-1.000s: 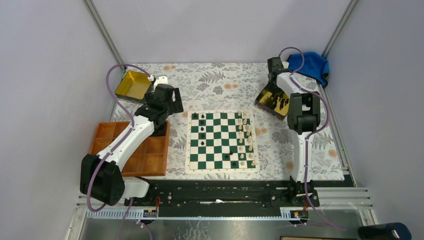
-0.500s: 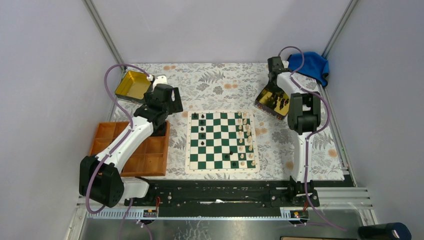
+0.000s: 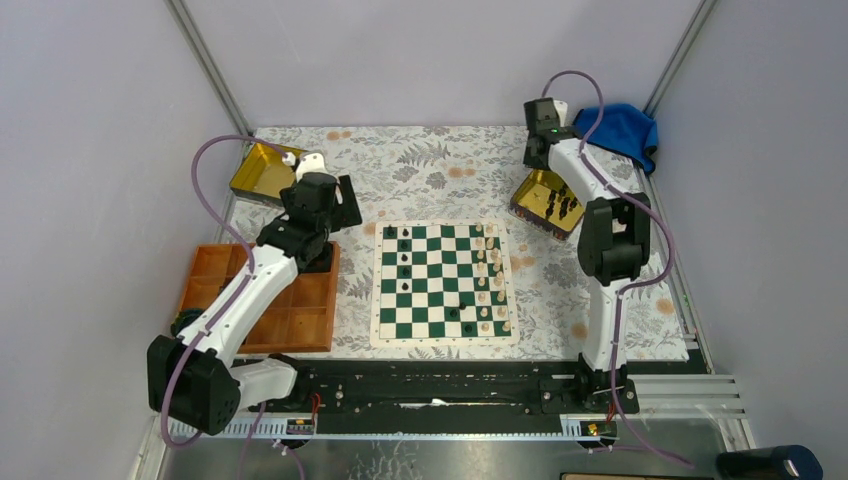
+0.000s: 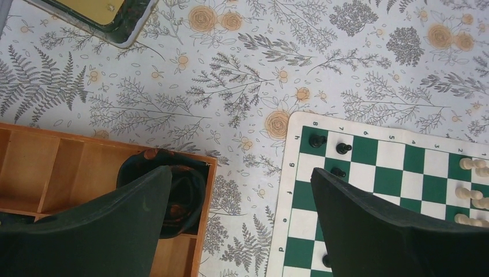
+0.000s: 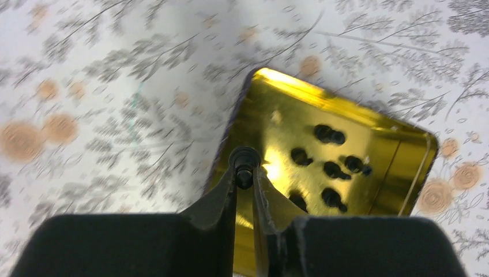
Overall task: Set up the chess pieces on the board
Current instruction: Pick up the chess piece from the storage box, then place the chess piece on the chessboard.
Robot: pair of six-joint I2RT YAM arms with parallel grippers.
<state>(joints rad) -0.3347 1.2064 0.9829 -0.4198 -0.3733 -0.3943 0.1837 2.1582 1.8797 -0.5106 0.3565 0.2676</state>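
Note:
The board lies mid-table, with several black chess pieces down its left side and cream ones on its right. My right gripper is shut on a black chess piece, raised over the left edge of a gold tin. Several more black pieces lie in that tin. From above, the right gripper hangs just behind the tin. My left gripper is wide open and holds nothing, high above the cloth between the wooden tray and the board.
An orange compartmented tray sits left of the board, with a dark pouch in one corner compartment. A second gold tin lies back left. A blue cloth is bunched in the back right corner.
The right gripper has risen out of the tin and moved back and left with a black piece. The left arm has shifted slightly left, still open.

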